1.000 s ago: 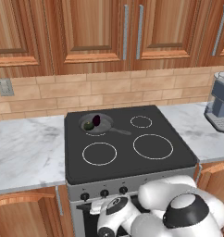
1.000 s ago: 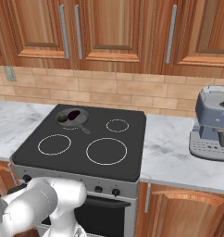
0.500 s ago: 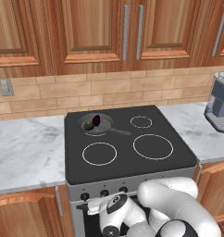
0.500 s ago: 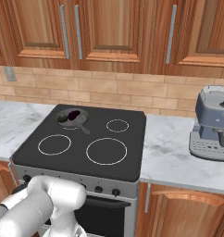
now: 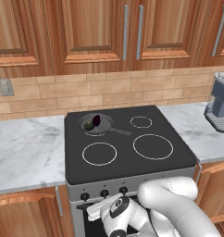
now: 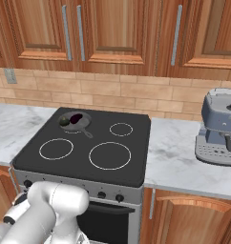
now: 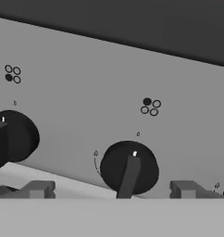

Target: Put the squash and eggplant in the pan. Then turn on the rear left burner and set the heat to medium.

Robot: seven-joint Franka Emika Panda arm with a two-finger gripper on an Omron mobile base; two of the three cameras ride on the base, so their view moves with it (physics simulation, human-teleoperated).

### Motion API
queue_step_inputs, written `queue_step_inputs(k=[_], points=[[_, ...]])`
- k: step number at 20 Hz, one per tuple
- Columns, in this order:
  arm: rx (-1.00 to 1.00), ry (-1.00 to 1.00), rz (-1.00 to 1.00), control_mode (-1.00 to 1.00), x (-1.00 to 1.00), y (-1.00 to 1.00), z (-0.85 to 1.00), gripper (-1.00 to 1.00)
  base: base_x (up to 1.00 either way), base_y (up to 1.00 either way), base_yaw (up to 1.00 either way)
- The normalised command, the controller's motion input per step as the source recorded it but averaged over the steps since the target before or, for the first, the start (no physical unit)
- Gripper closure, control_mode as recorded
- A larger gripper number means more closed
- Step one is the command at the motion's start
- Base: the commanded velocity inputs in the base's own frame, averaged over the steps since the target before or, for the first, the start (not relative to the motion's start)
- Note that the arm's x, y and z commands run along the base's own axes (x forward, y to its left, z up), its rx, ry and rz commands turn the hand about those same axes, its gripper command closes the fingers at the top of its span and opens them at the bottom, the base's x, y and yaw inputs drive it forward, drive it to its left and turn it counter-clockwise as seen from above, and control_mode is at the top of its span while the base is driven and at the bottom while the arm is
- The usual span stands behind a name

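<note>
The dark grey pan (image 5: 103,123) (image 6: 81,125) sits on the rear left burner (image 5: 96,134) of the black cooktop, covering most of its white ring. Inside it lie the round green squash (image 5: 89,125) (image 6: 65,121) and the dark purple eggplant (image 5: 96,120) (image 6: 77,117), side by side. In the hand view my gripper (image 7: 111,190) is open, one fingertip on each side of a black knob (image 7: 144,169) on the stove's front panel, not touching it. The knob's bar stands nearly upright with its white mark at the top. The symbol (image 7: 150,106) above it has its upper left dot filled.
Another black knob (image 7: 16,136) sits to the left on the panel. Three knobs (image 5: 104,193) show below the cooktop's front edge. A grey coffee machine (image 6: 216,127) stands on the marble counter (image 6: 177,157) to the right. Wooden cabinets hang above.
The arm's white links have shifted a little, low in front of the stove. The pan, squash and eggplant have not moved.
</note>
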Motion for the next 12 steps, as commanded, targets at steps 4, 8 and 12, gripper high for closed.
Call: queue_step_inputs(k=[4, 8, 12], points=[[0.0, 0.0, 0.02, -1.0, 0.03, -0.04, 0.0, -1.0, 0.0, 0.0, 0.0], [0.0, 0.0, -0.01, -1.0, 0.1, -0.26, 0.0, -1.0, 0.0, 0.0, 0.0], [0.03, 0.0, -0.05, -1.0, 0.1, -0.27, 0.0, -1.0, 0.0, 0.0, 0.0]])
